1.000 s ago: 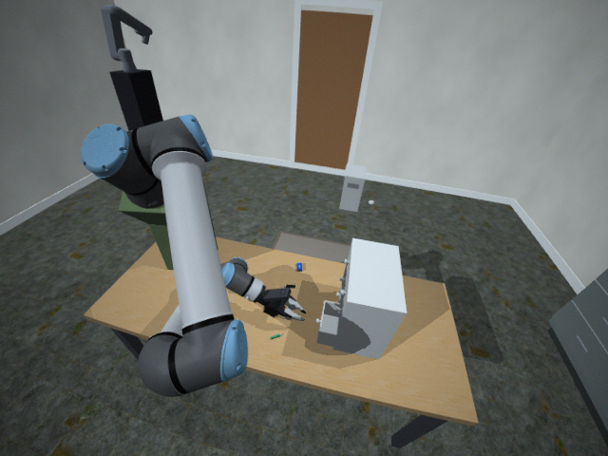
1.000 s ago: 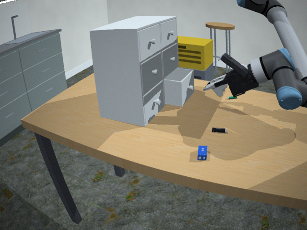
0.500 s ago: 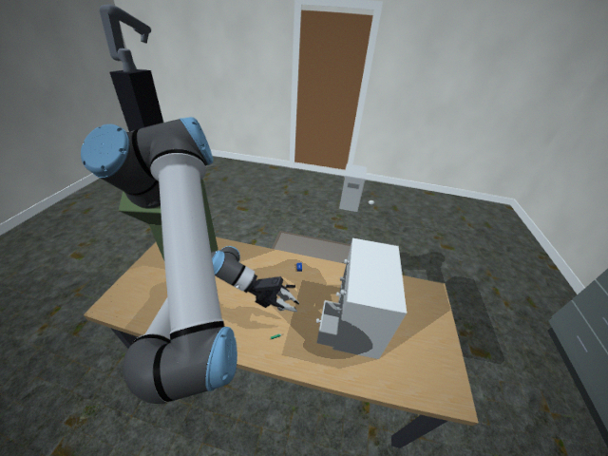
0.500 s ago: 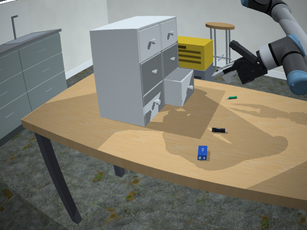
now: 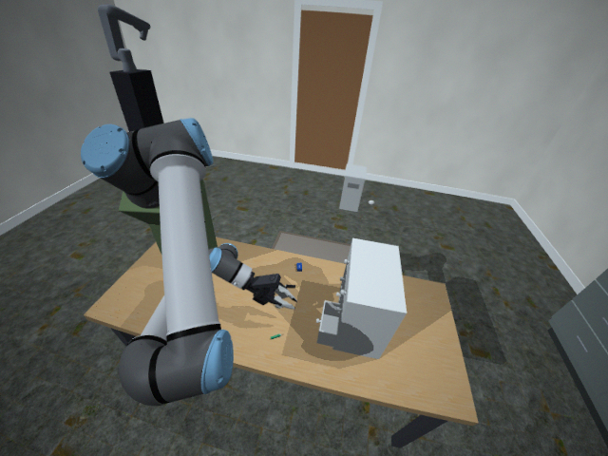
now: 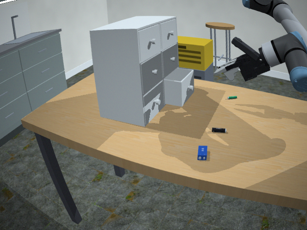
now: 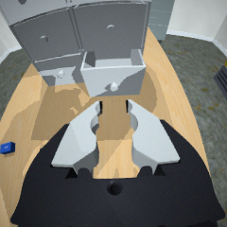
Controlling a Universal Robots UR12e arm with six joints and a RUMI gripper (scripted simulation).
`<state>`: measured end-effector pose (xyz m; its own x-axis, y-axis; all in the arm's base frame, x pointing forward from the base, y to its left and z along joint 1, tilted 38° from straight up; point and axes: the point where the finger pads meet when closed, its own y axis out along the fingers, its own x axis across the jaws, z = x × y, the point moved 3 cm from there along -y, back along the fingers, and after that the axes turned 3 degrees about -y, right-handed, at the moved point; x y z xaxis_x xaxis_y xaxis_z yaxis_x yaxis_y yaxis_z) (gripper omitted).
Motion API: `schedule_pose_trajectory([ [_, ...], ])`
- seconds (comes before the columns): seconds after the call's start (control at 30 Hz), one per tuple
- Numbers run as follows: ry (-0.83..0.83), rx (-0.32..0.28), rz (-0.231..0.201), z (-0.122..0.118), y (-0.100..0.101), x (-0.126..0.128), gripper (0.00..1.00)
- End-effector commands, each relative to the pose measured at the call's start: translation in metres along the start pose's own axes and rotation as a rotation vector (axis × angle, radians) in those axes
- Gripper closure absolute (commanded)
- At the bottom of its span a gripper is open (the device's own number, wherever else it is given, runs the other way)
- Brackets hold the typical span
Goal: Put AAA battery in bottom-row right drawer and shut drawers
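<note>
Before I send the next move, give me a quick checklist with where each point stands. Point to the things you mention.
1. Bottom right drawer [image 5: 329, 324] [image 6: 173, 91] [image 7: 113, 78] pulled out: ok.
2. Other five drawers shut: ok.
3. Chest [image 5: 377, 275] [image 6: 119, 74] [image 7: 76, 28] upright: ok.
4. Gripper [image 5: 295, 303] [image 6: 223, 75] [image 7: 113, 101] free, with nothing between its parted fingers: ok.
5. AAA battery confirmed by its label: cannot tell; the green cylinder [image 5: 275, 336] [image 6: 232, 97] and black cylinder [image 5: 291, 286] [image 6: 218, 130] show no readable marking.
6. Floor of the open drawer checked: cannot tell, its front hides it.

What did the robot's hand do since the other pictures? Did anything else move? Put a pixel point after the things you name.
The black two-jaw gripper [image 5: 295, 303] [image 6: 221, 74] [image 7: 113, 101] went up and back from the open bottom drawer [image 5: 329, 324] [image 6: 173, 92] [image 7: 113, 78]. It grabbed nothing and let go of nothing. The drawer, the white chest [image 5: 375, 276] [image 6: 117, 74] [image 7: 111, 38], the small green cylinder [image 5: 275, 336] [image 6: 232, 97], the black cylinder [image 5: 291, 286] [image 6: 218, 130] and the blue block [image 5: 298, 267] [image 6: 202, 153] [image 7: 7, 148] all stayed put.
</note>
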<state>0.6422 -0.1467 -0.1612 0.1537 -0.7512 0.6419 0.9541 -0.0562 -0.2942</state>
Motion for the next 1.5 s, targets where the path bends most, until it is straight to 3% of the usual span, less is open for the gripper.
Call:
schedule_pose_trajectory([
  [0.0, 0.000, -0.005, 0.002, 0.002, -0.002, -0.001, 0.80],
  [0.63, -0.001, -0.086, 0.007, 0.008, -0.011, 0.000, 0.80],
  [1.07, -0.001, -0.195, 0.012, 0.016, -0.024, 0.000, 0.80],
  [1.47, 0.000, -0.354, 0.021, 0.027, -0.042, 0.000, 0.80],
])
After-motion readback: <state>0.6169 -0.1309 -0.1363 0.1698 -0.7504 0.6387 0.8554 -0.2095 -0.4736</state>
